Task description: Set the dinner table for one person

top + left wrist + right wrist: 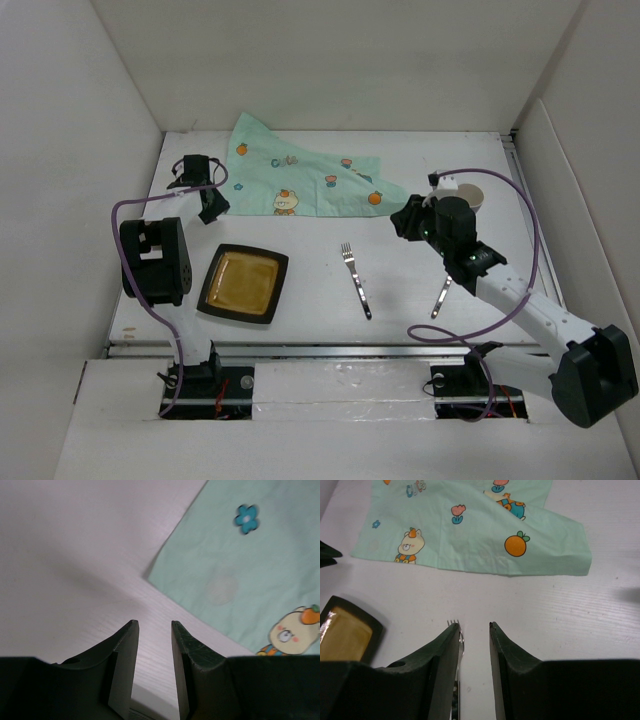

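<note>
The white dinner table point(320, 330) carries a crumpled mint-green cartoon placemat point(300, 175) at the back centre. A black square plate point(243, 283) with an amber inside lies at the front left. A metal fork point(356, 280) lies in the middle. My left gripper point(213, 208) is open and empty, just off the placemat's left corner point(250, 580), with bare table between its jaws point(154, 625). My right gripper point(402, 222) is open and empty point(474, 626), near the placemat's right end point(470, 535). The fork point(461, 645) shows beside its left finger.
A second metal utensil point(441, 298) lies partly under the right arm. A pale cup point(472, 196) stands at the back right behind the right wrist. White walls close in the table on three sides. The plate's corner point(345, 635) shows in the right wrist view.
</note>
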Controlling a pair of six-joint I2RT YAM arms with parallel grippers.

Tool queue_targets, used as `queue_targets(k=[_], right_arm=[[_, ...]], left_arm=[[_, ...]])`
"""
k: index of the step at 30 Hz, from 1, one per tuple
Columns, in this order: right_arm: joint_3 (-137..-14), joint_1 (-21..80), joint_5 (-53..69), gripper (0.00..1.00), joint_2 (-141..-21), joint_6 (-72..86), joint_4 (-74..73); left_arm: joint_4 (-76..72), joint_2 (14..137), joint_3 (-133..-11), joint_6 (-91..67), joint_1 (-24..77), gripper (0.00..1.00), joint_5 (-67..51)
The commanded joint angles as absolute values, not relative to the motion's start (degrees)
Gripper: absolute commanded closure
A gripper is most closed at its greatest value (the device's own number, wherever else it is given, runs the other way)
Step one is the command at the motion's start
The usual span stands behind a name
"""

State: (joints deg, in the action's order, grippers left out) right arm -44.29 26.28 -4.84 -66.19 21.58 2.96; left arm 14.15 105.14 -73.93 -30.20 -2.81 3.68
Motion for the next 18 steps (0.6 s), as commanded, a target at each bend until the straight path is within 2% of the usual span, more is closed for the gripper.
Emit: queue_targets(k=[1,14,18], right_arm=[[-41.4,26.46,-2.2,0.63,-61.09,20.65,7.73],[-41.4,26.98,-0.62,0.62,-61.61,20.13,7.38],[-41.75,26.98,-0.62,0.62,-63.1,20.13,7.64]], left_arm=[[13.45,105.37,-72.6,-31.9,-3.34,0.7,4.66],[11.95,113.63,-77.07,-34.89,-3.87,0.7,6.42],[12.66,115.57,-79.37,-34.28,-3.87,0.75,5.27]])
